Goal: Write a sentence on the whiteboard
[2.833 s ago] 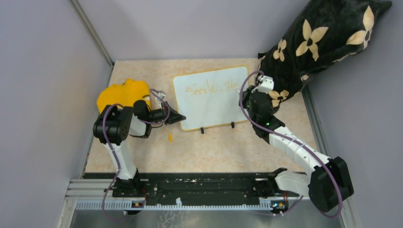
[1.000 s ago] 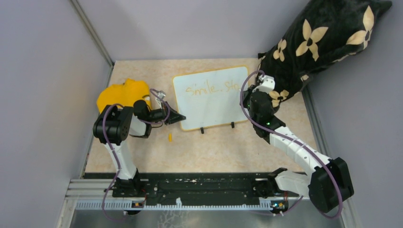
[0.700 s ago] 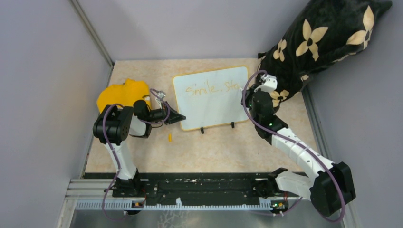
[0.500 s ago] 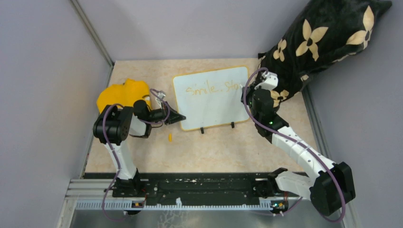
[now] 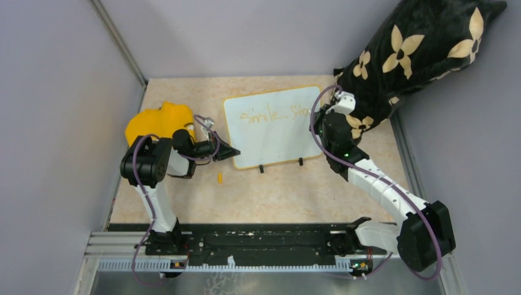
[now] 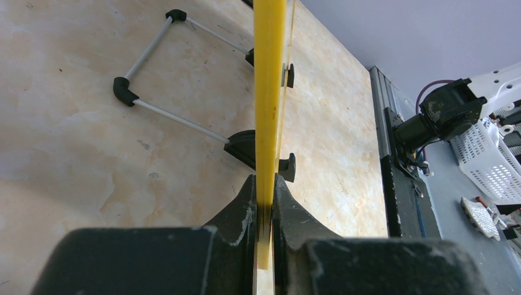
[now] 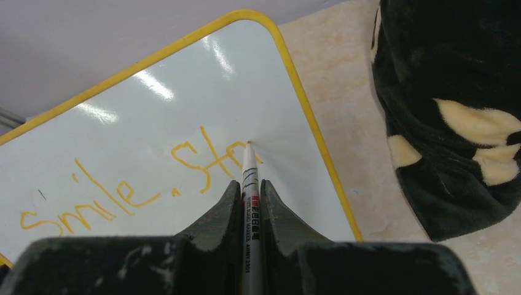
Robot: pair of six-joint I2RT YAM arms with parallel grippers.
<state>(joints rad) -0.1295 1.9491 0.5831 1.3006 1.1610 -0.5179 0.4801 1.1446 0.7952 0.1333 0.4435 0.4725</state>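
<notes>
Right hand [image 7: 250, 185] clenched on a white marker [image 7: 249, 161], its tip touching the whiteboard [image 7: 147, 104] at the tail of the orange sentence [image 7: 132, 187], which reads roughly "Smile. Sta". A black flower-patterned pillow [image 7: 454, 92] lies just right of this hand. Left hand [image 6: 264, 184] grasps the board's yellow frame edge; ahead of it the board stands on black feet [image 6: 285, 167] on the worktop [image 6: 92, 123].

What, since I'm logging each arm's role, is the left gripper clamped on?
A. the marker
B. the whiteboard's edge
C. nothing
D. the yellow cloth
B: the left wrist view shows the left gripper shut on the yellow frame of the whiteboard; the marker sits in the right gripper.
</notes>
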